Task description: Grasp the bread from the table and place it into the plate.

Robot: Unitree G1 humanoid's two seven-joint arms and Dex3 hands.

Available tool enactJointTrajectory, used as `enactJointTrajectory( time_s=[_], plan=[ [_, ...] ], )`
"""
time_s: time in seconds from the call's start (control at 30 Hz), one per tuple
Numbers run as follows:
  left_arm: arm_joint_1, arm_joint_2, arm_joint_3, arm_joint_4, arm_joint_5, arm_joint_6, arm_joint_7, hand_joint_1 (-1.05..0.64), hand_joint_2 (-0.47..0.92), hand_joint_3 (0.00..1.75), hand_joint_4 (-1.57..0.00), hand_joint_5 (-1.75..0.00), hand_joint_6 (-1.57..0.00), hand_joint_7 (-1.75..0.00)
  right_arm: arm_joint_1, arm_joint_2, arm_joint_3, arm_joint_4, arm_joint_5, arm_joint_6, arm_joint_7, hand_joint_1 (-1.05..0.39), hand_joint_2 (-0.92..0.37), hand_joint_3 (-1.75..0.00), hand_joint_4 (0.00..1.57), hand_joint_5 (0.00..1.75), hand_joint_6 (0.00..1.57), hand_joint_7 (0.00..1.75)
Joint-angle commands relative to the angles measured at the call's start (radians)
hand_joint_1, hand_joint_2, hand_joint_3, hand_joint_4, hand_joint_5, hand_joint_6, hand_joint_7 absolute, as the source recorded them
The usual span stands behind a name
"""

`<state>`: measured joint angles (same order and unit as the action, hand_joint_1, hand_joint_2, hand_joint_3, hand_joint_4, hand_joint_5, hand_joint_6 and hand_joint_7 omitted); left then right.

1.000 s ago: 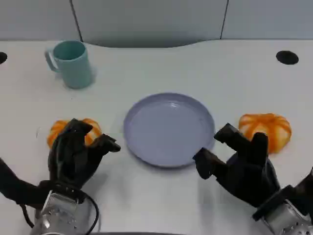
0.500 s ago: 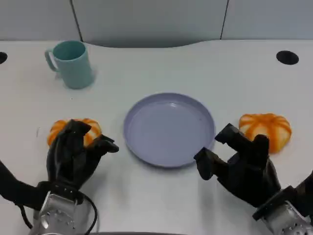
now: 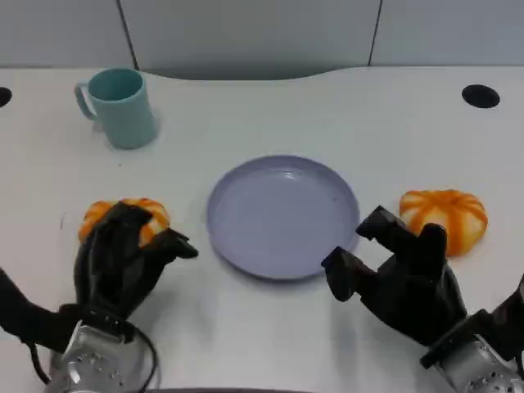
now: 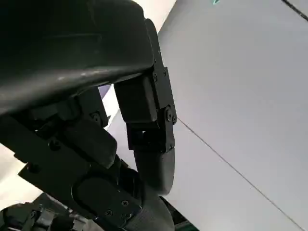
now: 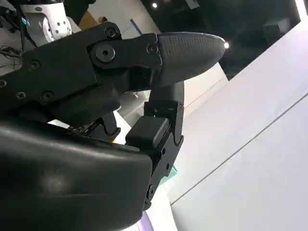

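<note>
Two orange, ridged bread rolls lie on the white table in the head view. The left bread [image 3: 146, 212] sits left of the lilac plate [image 3: 282, 216]; the fingers of my left hand [image 3: 121, 262] spread over its near side and hide part of it, with no grip shown. The right bread [image 3: 444, 217] lies free, right of the plate. My right hand [image 3: 399, 277] hovers just short of it, near the plate's front right rim, fingers apart and holding nothing. The wrist views show my left fingers [image 4: 149, 120] and right fingers [image 5: 185, 48] against grey wall panels, with nothing between them.
A teal mug [image 3: 121, 106] stands at the back left. Two dark round holes sit in the tabletop, one at the far right [image 3: 480, 96] and one at the far left edge [image 3: 3, 97]. A grey wall panel runs behind the table.
My left hand has barely moved, still hiding part of the left bread. The right hand has barely shifted. Breads, plate and mug have not moved.
</note>
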<state>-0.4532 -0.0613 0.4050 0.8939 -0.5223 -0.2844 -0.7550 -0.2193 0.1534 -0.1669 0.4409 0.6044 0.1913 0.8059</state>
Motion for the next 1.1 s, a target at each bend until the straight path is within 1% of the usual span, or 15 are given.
enactJointTrajectory(
  time_s=[0.03, 0.1, 0.13, 0.17, 0.23, 0.27, 0.33, 0.4, 0.43, 0.53, 0.6, 0.7, 0.87, 0.97, 1.1],
  plan=[
    [0.011, 0.11, -0.087, -0.02, 0.231, -0.32, 0.056, -1.05, 0.78, 0.05, -1.57, -0.4, -1.57, -0.12, 0.004, 0.001, -0.003, -0.016, 0.005, 0.015, -0.03, -0.75, -0.92, -0.36, 0.85, 1.59, 0.84, 0.92],
    [0.014, 0.209, -0.156, -0.083, 0.462, -0.496, 0.185, -1.05, 0.89, 0.1, -1.19, -0.2, -1.2, -0.02, 0.008, 0.006, -0.002, -0.026, -0.003, 0.012, -0.054, -0.75, -0.92, -0.37, 0.82, 1.66, 0.81, 0.99],
    [0.009, 0.252, -0.176, -0.115, 0.576, -0.537, 0.277, -1.05, 0.91, 0.11, -1.12, -0.17, -1.14, -0.01, 0.007, 0.004, -0.002, -0.023, -0.003, 0.011, -0.053, -0.75, -0.92, -0.37, 0.81, 1.68, 0.8, 1.0],
    [0.005, 0.272, -0.185, -0.127, 0.638, -0.547, 0.341, -1.05, 0.91, 0.19, -0.98, -0.11, -1.0, -0.01, 0.005, 0.003, -0.001, -0.02, -0.002, 0.01, -0.048, -0.75, -0.92, -0.38, 0.8, 1.69, 0.79, 1.01],
    [-0.017, 0.316, -0.209, -0.128, 0.75, -0.559, 0.46, -1.05, 0.92, 0.24, -0.91, -0.08, -0.92, 0.0, 0.0, -0.002, -0.004, -0.01, 0.0, 0.011, -0.042, -0.75, -0.92, -0.39, 0.79, 1.7, 0.79, 1.02],
    [-0.031, 0.338, -0.224, -0.118, 0.795, -0.564, 0.513, -1.05, 0.92, 0.31, -0.77, -0.03, -0.78, 0.0, -0.003, -0.005, -0.005, -0.005, 0.001, 0.013, -0.04, -0.75, -0.92, -0.37, 0.79, 1.7, 0.8, 1.01],
    [-0.067, 0.378, -0.259, -0.078, 0.882, -0.576, 0.631, -1.05, 0.92, 0.35, -0.65, -0.01, -0.67, 0.0, -0.005, -0.007, -0.008, -0.001, 0.004, 0.014, -0.037, -0.75, -0.92, -0.37, 0.8, 1.71, 0.82, 1.01],
    [-0.099, 0.408, -0.302, -0.026, 0.952, -0.582, 0.743, -1.05, 0.92, 0.41, -0.44, 0.0, -0.5, 0.0, -0.009, -0.007, -0.011, 0.014, 0.008, 0.005, -0.019, -0.74, -0.92, -0.38, 0.79, 1.7, 0.81, 1.0],
    [-0.113, 0.423, -0.324, -0.003, 0.983, -0.581, 0.79, -1.05, 0.92, 0.42, -0.39, 0.0, -0.46, 0.0, -0.01, -0.006, -0.013, 0.019, 0.011, 0.002, -0.012, -0.74, -0.92, -0.39, 0.79, 1.69, 0.81, 1.0],
    [-0.149, 0.455, -0.385, 0.055, 1.039, -0.561, 0.882, -1.05, 0.92, 0.45, -0.3, 0.0, -0.37, 0.0, -0.006, -0.001, -0.017, 0.02, 0.012, -0.003, -0.011, -0.74, -0.92, -0.39, 0.79, 1.68, 0.81, 0.99],
    [-0.187, 0.481, -0.439, 0.102, 1.096, -0.499, 0.939, -1.05, 0.92, 0.49, -0.07, 0.0, -0.2, 0.0, 0.0, 0.001, -0.017, 0.014, 0.006, -0.01, -0.015, -0.74, -0.92, -0.38, 0.8, 1.68, 0.81, 0.98],
    [-0.235, 0.499, -0.502, 0.166, 1.144, -0.429, 1.007, -1.05, 0.92, 0.52, -0.01, 0.0, -0.09, 0.0, 0.007, -0.007, -0.014, -0.001, 0.009, 0.014, -0.019, -0.75, -0.92, -0.35, 0.81, 1.65, 0.83, 0.94],
    [-0.276, 0.503, -0.575, 0.234, 1.163, -0.383, 1.087, -1.05, 0.92, 0.54, 0.0, 0.0, 0.0, 0.0, 0.011, -0.007, -0.011, 0.003, 0.003, -0.006, -0.006, -0.74, -0.92, -0.38, 0.81, 1.65, 0.83, 0.93],
    [-0.309, 0.443, -0.623, 0.336, 1.186, -0.261, 1.191, -1.05, 0.92, 0.63, 0.0, 0.0, 0.0, 0.0, 0.033, -0.01, -0.002, -0.04, -0.002, 0.027, -0.046, -0.75, -0.92, -0.34, 0.81, 1.68, 0.84, 0.94],
    [-0.331, 0.394, -0.642, 0.409, 1.157, -0.17, 1.219, -1.05, 0.92, 0.67, 0.0, 0.0, 0.0, 0.0, 0.04, -0.016, 0.007, -0.056, -0.001, 0.04, -0.042, -0.75, -0.92, -0.35, 0.78, 1.73, 0.81, 0.98]
  ],
)
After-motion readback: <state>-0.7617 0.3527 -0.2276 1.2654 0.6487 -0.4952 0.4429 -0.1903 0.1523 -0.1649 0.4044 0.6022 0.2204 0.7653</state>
